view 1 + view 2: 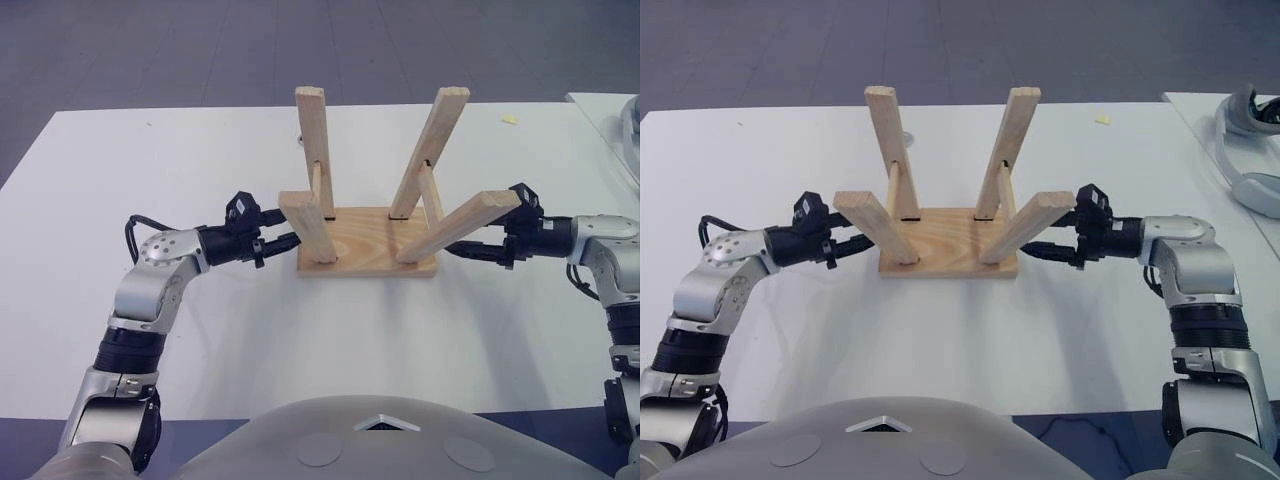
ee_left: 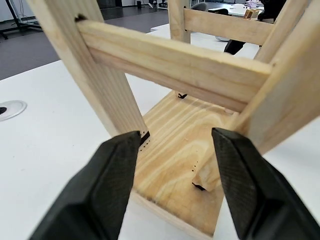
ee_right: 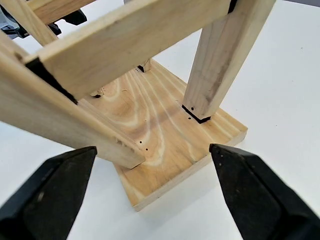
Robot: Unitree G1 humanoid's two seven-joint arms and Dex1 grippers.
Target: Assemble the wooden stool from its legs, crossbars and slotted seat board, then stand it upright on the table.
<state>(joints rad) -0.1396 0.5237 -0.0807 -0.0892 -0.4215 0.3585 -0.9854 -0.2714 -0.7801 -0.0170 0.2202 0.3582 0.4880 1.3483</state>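
The wooden stool stands upside down at the table's middle. Its seat board (image 1: 368, 245) lies flat and the legs (image 1: 312, 130) splay upward, joined in pairs by crossbars (image 2: 175, 60). My left gripper (image 1: 283, 243) is open, low at the board's left end beside the near left leg (image 1: 308, 225). In the left wrist view the left gripper (image 2: 175, 150) frames that end without touching it. My right gripper (image 1: 1035, 248) is open at the board's right end, under the near right leg (image 1: 1030, 222). The right wrist view has the right gripper (image 3: 152, 155) spread wide around the board's corner (image 3: 150, 190).
The white table (image 1: 150, 180) has open surface all round the stool. A small yellow scrap (image 1: 510, 119) lies at the far right. A white headset-like object (image 1: 1250, 140) rests on a neighbouring table to the right. The far table edge runs well behind the stool.
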